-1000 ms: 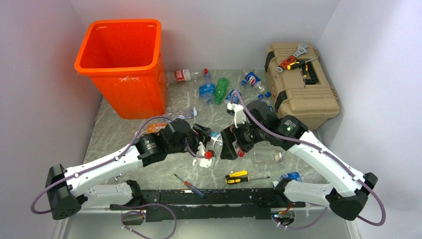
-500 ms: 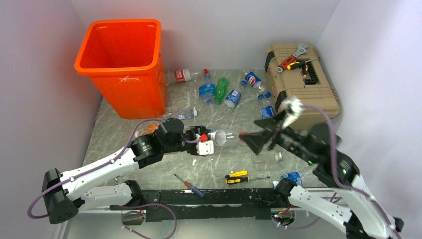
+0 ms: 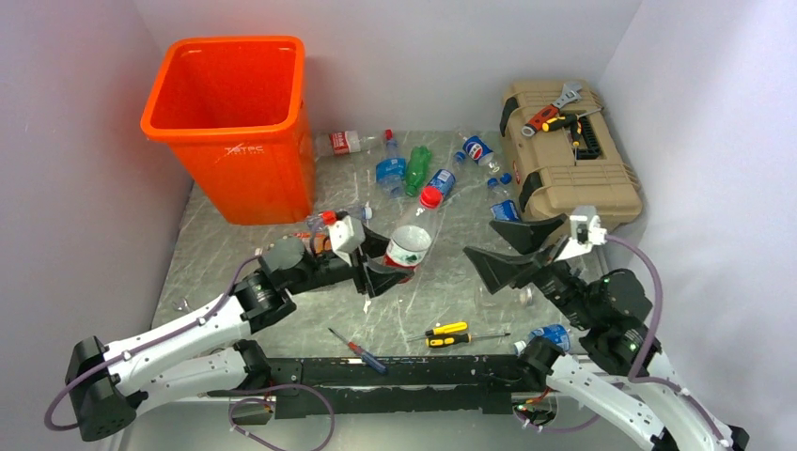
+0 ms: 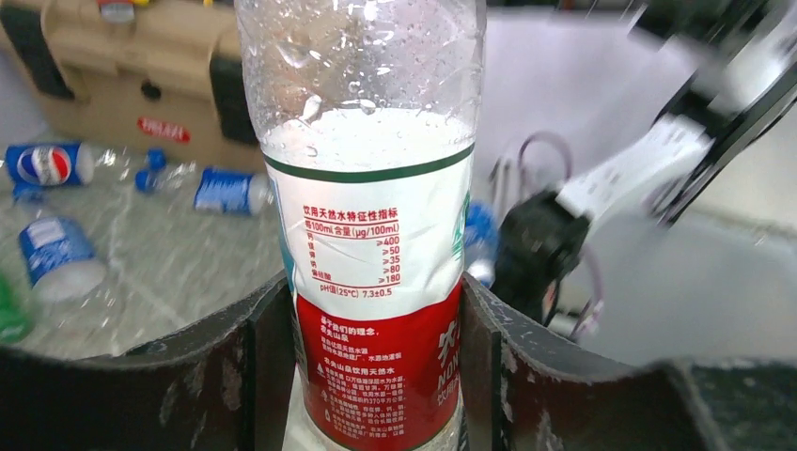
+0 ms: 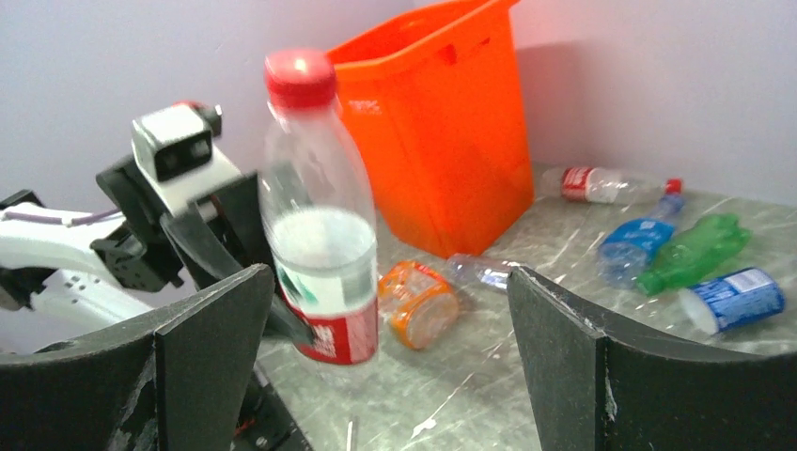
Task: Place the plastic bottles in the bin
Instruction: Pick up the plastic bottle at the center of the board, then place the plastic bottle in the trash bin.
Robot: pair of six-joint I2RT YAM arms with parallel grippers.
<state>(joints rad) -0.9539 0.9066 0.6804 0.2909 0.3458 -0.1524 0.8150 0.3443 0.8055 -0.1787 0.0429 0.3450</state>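
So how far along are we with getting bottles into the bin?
Nothing looks done: no bottle shows in the visible inside of the tall orange plastic bin. In hand: the left gripper grips a clear red-capped plastic bottle. The right gripper is open and empty. Left: the green bottle, blue-labelled bottles and orange bottle on the table.

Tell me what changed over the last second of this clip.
The right gripper drew away from the left gripper toward the right, and its jaws now stand wide open. The left gripper kept its hold low on the red-capped bottle and swung it from cap-right to upright, clear of the table. The bin, toolbox, screwdrivers and loose bottles stayed put.
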